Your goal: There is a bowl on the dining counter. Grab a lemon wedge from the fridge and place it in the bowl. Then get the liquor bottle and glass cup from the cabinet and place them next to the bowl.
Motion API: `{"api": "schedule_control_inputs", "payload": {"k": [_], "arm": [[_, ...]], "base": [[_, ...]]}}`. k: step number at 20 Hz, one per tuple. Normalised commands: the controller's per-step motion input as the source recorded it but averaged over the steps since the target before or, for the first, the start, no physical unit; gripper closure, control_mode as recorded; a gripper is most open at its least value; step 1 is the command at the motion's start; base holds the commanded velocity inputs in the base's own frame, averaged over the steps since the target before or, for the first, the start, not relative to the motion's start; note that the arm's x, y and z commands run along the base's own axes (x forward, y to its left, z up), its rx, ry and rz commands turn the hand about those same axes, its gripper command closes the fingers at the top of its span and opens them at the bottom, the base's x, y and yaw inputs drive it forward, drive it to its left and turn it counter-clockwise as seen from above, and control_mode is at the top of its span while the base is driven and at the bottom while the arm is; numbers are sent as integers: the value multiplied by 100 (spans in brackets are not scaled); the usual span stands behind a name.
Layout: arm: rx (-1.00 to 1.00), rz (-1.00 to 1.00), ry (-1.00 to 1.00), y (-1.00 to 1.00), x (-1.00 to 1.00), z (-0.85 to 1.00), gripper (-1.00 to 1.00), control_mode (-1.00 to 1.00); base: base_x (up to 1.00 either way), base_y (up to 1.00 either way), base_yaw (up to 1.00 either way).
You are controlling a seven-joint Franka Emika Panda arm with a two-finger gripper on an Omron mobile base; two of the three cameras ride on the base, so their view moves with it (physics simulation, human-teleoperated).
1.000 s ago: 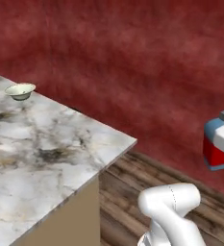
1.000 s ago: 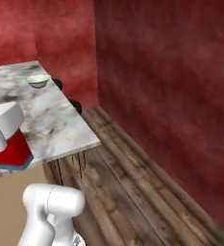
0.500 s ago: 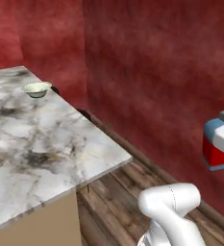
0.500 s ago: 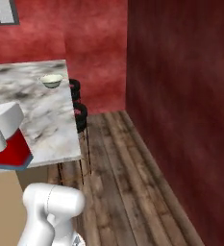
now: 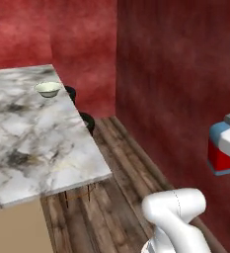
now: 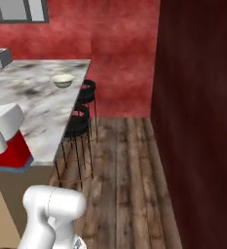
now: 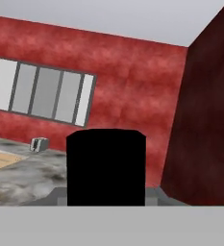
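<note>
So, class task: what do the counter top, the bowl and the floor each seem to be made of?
Counter: polished stone, probably marble, judging by its white-grey surface with dark veins. Bowl: pale and smooth, perhaps glazed ceramic; too small to be sure. Floor: brown planks with visible grain and seams, so wood or a wood-look finish.

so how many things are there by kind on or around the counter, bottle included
bowl: 1
liquor bottle: 1
toaster: 1
stools: 2
dining counter: 1
total: 6
</note>
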Motion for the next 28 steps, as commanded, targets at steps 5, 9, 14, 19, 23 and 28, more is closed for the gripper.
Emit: {"api": "schedule_control_inputs", "payload": {"k": [5, 9, 14, 19, 23, 28], "arm": [[0, 0, 0, 0, 0, 0, 100, 100], [0, 0, 0, 0, 0, 0, 100, 100], [0, 0, 0, 0, 0, 0, 100, 100], [0, 0, 0, 0, 0, 0, 100, 100], [0, 0, 0, 0, 0, 0, 100, 100], [0, 0, 0, 0, 0, 0, 100, 100]], "base": [[32, -81, 43], [35, -79, 43], [35, -80, 43], [49, -78, 41], [72, -74, 40], [78, -72, 40]]}}
